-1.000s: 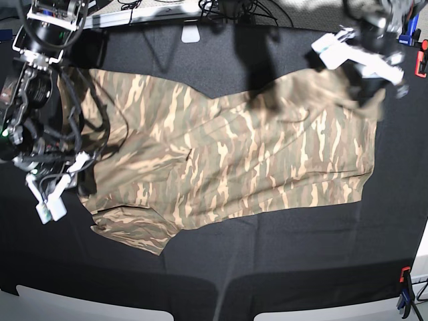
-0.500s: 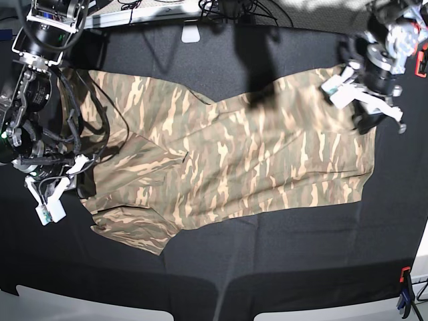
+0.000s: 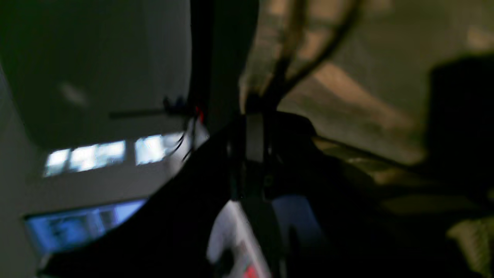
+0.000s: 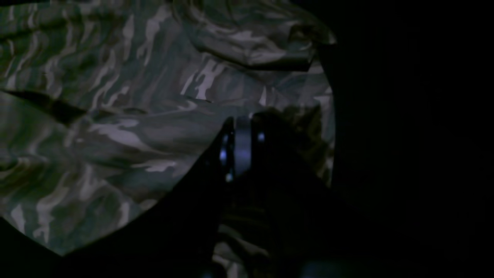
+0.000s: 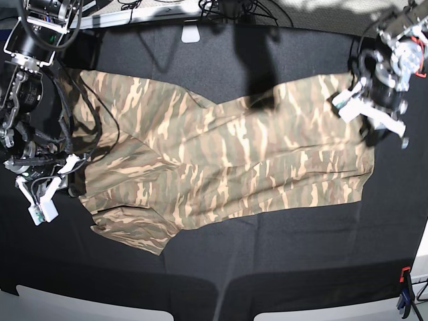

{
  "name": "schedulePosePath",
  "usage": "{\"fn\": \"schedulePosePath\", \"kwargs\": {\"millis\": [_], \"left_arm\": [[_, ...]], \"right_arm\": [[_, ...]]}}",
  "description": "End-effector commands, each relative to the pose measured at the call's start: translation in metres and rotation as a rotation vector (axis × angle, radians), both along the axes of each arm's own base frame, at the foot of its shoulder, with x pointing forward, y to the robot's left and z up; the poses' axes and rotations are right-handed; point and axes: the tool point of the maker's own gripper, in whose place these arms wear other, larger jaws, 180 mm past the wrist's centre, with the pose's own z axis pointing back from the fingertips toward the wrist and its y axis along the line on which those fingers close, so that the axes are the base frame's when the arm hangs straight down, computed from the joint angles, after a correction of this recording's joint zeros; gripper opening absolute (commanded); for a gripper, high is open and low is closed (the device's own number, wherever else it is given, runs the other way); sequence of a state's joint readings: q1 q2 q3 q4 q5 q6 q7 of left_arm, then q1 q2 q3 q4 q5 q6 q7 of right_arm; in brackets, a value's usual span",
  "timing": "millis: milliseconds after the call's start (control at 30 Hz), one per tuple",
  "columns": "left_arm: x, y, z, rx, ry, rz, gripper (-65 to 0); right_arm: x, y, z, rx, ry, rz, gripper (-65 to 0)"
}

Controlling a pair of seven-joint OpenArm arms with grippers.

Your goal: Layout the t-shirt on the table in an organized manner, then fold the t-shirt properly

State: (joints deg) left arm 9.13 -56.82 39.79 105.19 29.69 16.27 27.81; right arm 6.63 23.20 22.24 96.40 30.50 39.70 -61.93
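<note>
We find the t-shirt [image 5: 221,160] spread flat across the middle of the black tabletop [image 5: 281,267], one sleeve toward the near left and the hem edge toward the right.

Compared with a second ago, the left gripper [image 5: 371,117] has travelled from beyond the shirt's far right corner down along its right edge. That corner, then raised and bunched under the arm, now lies lower and flatter on the cloth. The right gripper [image 5: 40,194] has shifted slightly outward, to the view's left, off the sleeve area; the left side of the shirt lies much as it did.

Both sets of jaws are fully closed. Whether either has fabric pinched between them we cannot tell.

The left wrist view is heavily motion-blurred: we make out dark arm structure, cables, a tan smear of shirt [image 3: 347,88] and, at the left, the room with bright windows and a lit screen. The right wrist view is very dark; camouflage fabric [image 4: 135,96] fills its left half, the jaws appear as a dim silhouette with a pale strip, and the right half is black. A clamp [image 5: 404,294] is cut off at the base view's lower right edge.
</note>
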Motion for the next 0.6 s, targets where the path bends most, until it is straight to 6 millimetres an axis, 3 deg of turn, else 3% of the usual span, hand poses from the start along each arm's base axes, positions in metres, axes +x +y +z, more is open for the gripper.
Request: {"fn": "schedulePosePath", "kwargs": {"millis": [0,200,400,567], "left_arm": [[0.007,-0.001,0.013,-0.024,-0.039,-0.020,-65.0],[0.008,-0.011,0.007,-0.083,0.005,-0.072,-65.0],[0.037,0.025,0.001,-0.047,-0.004,0.006,-65.0],[0.041,0.047,-0.012,-0.023,0.024,0.058,-65.0]], "right_arm": [[0.009,-0.001,0.021,-0.001,-0.072,0.014,-65.0],[0.010,0.000,0.023,0.002,-0.081,0.015,-65.0],[0.009,-0.011,0.021,-0.049,-0.073,-0.005,-65.0],[0.009,-0.015,0.023,-0.060,-0.074,-0.006,-65.0]]}}
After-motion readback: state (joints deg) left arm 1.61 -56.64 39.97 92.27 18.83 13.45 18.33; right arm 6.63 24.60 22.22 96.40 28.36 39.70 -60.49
